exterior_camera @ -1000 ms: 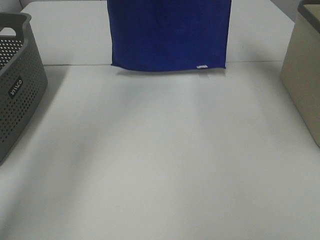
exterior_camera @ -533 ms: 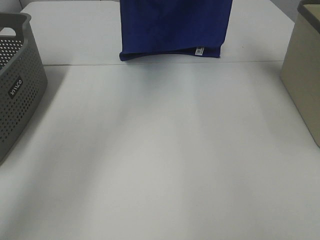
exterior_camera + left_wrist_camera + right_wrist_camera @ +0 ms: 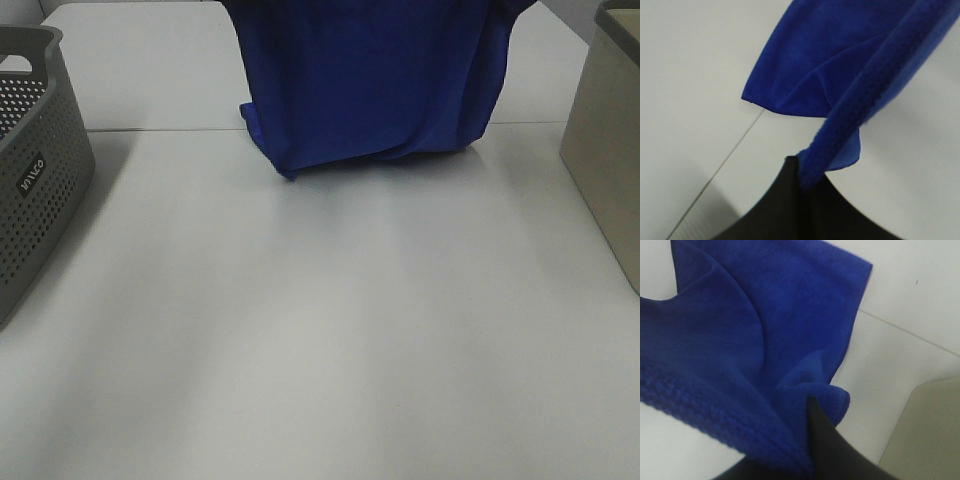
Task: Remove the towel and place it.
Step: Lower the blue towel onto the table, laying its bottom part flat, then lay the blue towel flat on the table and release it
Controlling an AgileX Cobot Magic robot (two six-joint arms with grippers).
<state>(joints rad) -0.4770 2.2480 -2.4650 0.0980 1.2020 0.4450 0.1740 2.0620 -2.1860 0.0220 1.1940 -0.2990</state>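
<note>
The royal-blue towel [image 3: 370, 80] hangs from above the top of the exterior high view. Its lower part sags and bunches on the white table [image 3: 320, 330] near the far seam. Both grippers are out of that view. In the left wrist view my left gripper [image 3: 801, 172] is shut on the towel's thick hem [image 3: 865, 100]. In the right wrist view my right gripper [image 3: 810, 407] is shut on another edge of the towel [image 3: 740, 330], whose cloth drapes down onto the table.
A grey perforated basket [image 3: 40, 170] stands at the left edge. A beige bin [image 3: 610, 140] stands at the right edge and shows in the right wrist view [image 3: 925, 435]. A seam [image 3: 150, 129] joins two table tops at the back.
The towel's lower edge, lifted and folded back half a second ago, has come down and forward. It now rests bunched on the table and spreads wider to the right.
</note>
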